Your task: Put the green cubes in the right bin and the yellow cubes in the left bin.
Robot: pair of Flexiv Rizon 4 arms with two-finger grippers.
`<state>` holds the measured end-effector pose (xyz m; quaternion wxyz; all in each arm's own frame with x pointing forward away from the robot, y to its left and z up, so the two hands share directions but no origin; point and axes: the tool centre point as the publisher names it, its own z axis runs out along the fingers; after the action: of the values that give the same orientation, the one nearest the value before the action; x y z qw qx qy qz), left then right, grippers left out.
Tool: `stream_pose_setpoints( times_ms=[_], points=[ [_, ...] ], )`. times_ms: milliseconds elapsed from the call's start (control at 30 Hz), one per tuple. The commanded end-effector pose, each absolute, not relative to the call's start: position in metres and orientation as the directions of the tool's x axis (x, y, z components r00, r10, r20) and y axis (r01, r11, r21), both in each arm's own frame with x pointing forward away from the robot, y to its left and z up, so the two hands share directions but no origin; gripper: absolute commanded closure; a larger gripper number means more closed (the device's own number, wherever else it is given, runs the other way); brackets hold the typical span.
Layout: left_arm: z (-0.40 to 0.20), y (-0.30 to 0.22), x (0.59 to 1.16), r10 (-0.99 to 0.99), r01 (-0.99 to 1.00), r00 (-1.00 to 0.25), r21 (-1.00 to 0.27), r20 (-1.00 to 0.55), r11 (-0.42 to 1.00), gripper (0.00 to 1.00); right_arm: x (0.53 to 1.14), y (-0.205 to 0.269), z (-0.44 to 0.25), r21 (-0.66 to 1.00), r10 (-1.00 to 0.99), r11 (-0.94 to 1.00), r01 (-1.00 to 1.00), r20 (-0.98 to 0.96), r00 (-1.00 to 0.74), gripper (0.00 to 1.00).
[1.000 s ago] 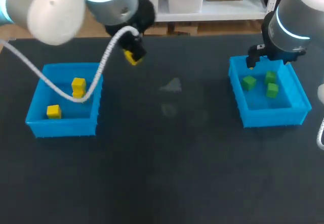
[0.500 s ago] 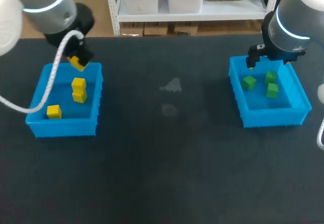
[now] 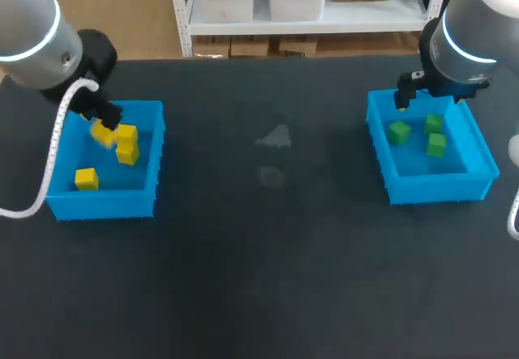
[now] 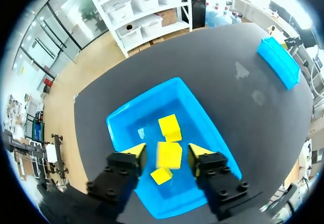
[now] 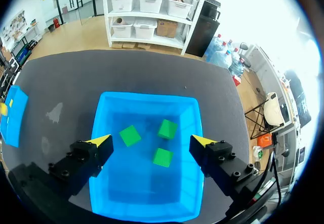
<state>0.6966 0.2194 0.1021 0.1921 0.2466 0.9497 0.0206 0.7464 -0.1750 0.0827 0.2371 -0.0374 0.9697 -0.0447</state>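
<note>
Over the left bin (image 3: 105, 205), my left gripper (image 4: 166, 152) points straight down, its fingers parted on either side of a yellow cube (image 4: 168, 155) that touches neither tip. Other yellow cubes (image 4: 170, 127) lie in the bin. My right gripper (image 5: 152, 142) hangs wide open and empty above the right bin (image 5: 147, 105), which holds three green cubes (image 5: 130, 135).
</note>
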Motion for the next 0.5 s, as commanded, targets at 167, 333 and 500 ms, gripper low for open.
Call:
stream_pose_setpoints(
  times_ms=[167,333,500],
  points=[
    [0.1005,0.2228,0.6891,0.472,0.464,-0.771,0.131,-0.427,0.876,0.00,0.7457,-0.1757,0.0829,-0.104,-0.094,0.993,-0.052,-0.458,-0.884,0.00],
    [0.1006,0.2250,0.6883,0.472,0.464,-0.771,0.131,-0.427,0.876,0.00,0.7457,-0.1757,0.0829,-0.104,-0.094,0.993,-0.052,-0.458,-0.884,0.00],
    [0.1027,0.2256,0.6884,0.446,0.449,-0.773,0.107,-0.450,0.887,0.00,0.7457,-0.1757,0.0829,-0.104,-0.094,0.993,-0.052,-0.458,-0.884,0.00]
  ],
)
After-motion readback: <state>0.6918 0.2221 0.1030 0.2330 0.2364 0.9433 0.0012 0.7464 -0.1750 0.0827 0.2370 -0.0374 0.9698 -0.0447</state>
